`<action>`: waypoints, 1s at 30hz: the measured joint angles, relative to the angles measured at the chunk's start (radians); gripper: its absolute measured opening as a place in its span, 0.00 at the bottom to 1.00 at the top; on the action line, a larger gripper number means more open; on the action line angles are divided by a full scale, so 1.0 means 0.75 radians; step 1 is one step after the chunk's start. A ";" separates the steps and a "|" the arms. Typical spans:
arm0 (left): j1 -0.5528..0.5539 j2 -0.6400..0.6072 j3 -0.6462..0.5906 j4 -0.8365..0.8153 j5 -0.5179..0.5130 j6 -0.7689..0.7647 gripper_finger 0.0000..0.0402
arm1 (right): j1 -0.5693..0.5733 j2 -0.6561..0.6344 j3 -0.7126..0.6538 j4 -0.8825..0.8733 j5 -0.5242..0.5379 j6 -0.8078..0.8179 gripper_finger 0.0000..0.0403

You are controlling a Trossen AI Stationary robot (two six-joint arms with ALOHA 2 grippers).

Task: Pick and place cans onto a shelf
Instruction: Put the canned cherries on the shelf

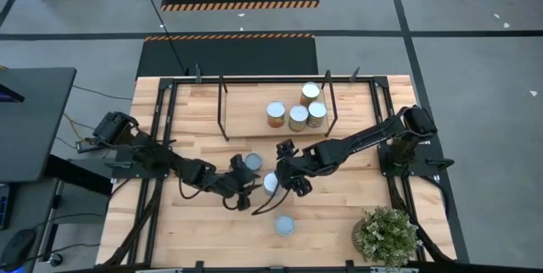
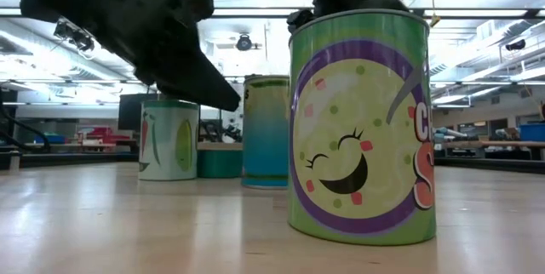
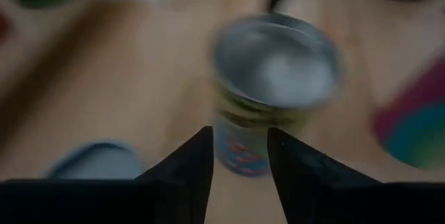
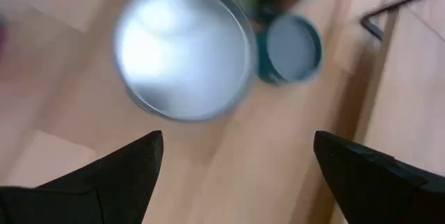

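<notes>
From above, you see four cans (image 1: 296, 112) standing together on the shelf (image 1: 246, 120) at the far side of the table (image 1: 195, 231), so part of the work looks done. Four more wait on the bare wood: one (image 1: 252, 163) hidden under your left hand (image 1: 241, 190), one near it, one (image 1: 271, 182) just beside your right hand (image 1: 293, 180), and one (image 1: 285, 225) alone nearer the front edge. Both arms reach toward the middle because the loose cans are there.

At table height, a green can with a smiling face (image 2: 362, 125) stands upright very close to the camera, a dark hand above it. A blue-green can (image 2: 266, 131) and a white one (image 2: 169, 138) stand farther back, also upright, which makes them easy to take from the side.

Your left wrist camera shows a can with a silver top (image 3: 277, 60) ahead of the dark fingers (image 3: 191, 161), which are only partly apart and hold nothing.

Your right wrist camera shows fingers (image 4: 132, 165) spread wide, empty, with a silver-topped can (image 4: 182, 50) ahead and a bluish-topped can (image 4: 292, 46) beyond. I judge this hand is lining up to go around the nearer one.
</notes>
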 joint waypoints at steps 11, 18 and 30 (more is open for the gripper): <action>0.004 0.007 0.001 0.084 0.035 -0.030 0.35 | -0.074 0.000 0.000 0.063 0.018 -0.013 0.94; 0.043 0.007 -0.001 0.084 -0.087 -0.021 0.35 | -0.018 0.000 -0.001 0.037 0.022 0.073 0.94; 0.089 -0.011 0.000 0.070 -0.103 0.039 0.35 | 0.105 -0.004 0.000 -0.133 0.162 0.319 0.94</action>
